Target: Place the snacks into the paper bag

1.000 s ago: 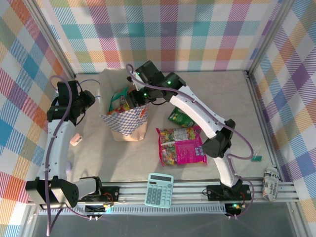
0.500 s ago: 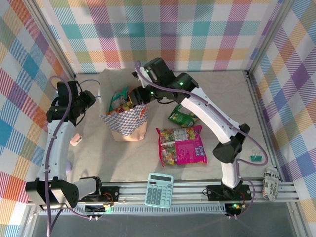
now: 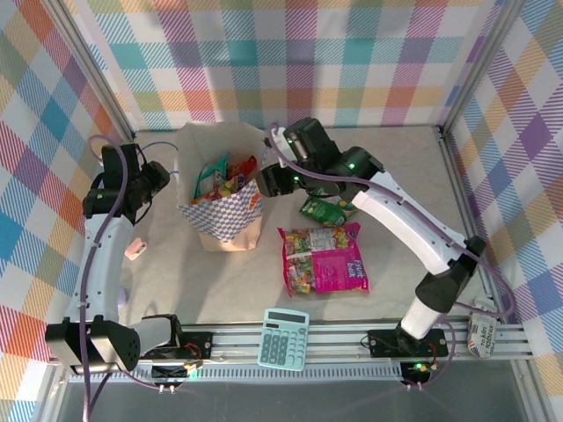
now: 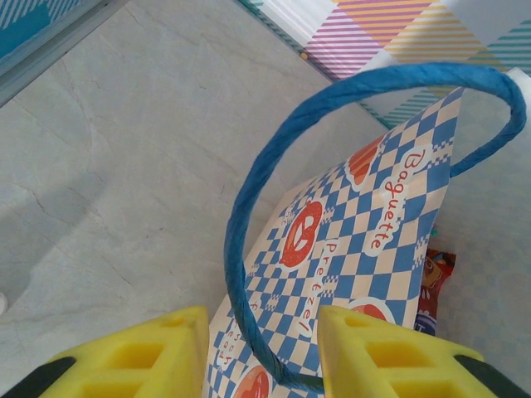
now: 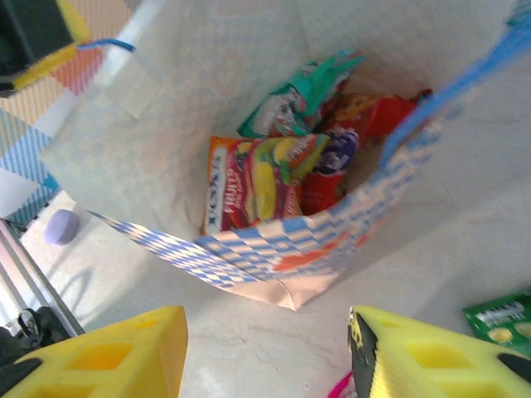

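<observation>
The paper bag (image 3: 222, 209) stands open at the left-middle of the table, with several snacks (image 3: 225, 179) inside. From above, the right wrist view looks into the paper bag (image 5: 166, 124): a red-orange packet (image 5: 253, 189), a teal one (image 5: 300, 98) and a red one (image 5: 390, 112). My right gripper (image 3: 269, 181) hangs open and empty just right of the bag's rim. Its fingers (image 5: 99, 358) frame bare table. A big magenta packet (image 3: 325, 260) and a green packet (image 3: 321, 209) lie on the table. My left gripper (image 4: 261, 358) is open at the bag's left side, the blue cord handle (image 4: 241, 207) looping between its fingers.
A pale teal calculator (image 3: 283, 338) lies at the front edge. A small pink object (image 3: 134, 249) sits by the left arm, and a crumpled printed object (image 3: 482, 327) lies at the front right. Plaid walls enclose the table.
My right arm has drawn back rightward from over the bag's mouth to just beside its rim, gripper empty. The left arm and the bag have stayed put.
</observation>
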